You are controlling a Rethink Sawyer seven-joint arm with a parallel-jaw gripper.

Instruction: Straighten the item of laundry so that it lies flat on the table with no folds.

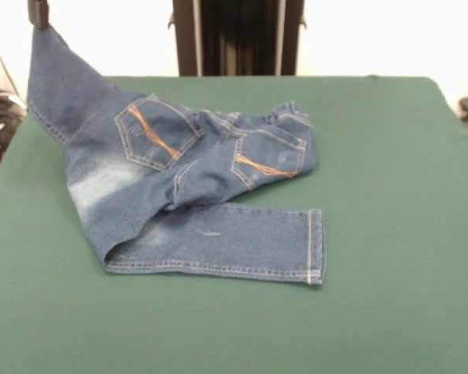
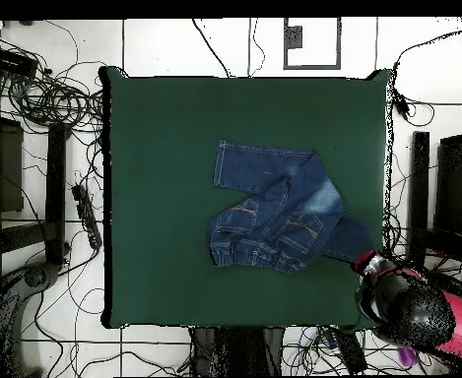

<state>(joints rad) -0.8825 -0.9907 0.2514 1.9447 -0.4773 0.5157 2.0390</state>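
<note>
One dark pincer [image 1: 39, 14] at the table's corner pinches a leg end of the small blue denim jeans [image 1: 195, 187], lifting it off the large dark green felt table [image 1: 390, 234]. The rest lies crumpled mid-table, the other leg folded across; the soft, limp, light denim looks best gripped at cuffs or waistband.

- The place looked like a robotics lab or test room rather than a home.
- The table [image 2: 156, 197], covered in plain dark green cloth, stood alone on a floor of pale tiles [image 2: 175, 44].
- Loose black cables [image 2: 47, 94] lay tangled on the floor all round the table, thickest beside one of its short sides.
- A power strip [image 2: 85, 215] lay on the floor just beside that same side.
- The robot's dark pedestal [image 1: 238, 37] stood at the table's far edge in the front view, before a bare white wall [image 1: 366, 35].
- Dark frames or stands [image 2: 441, 197] flanked the table's short sides.
</note>
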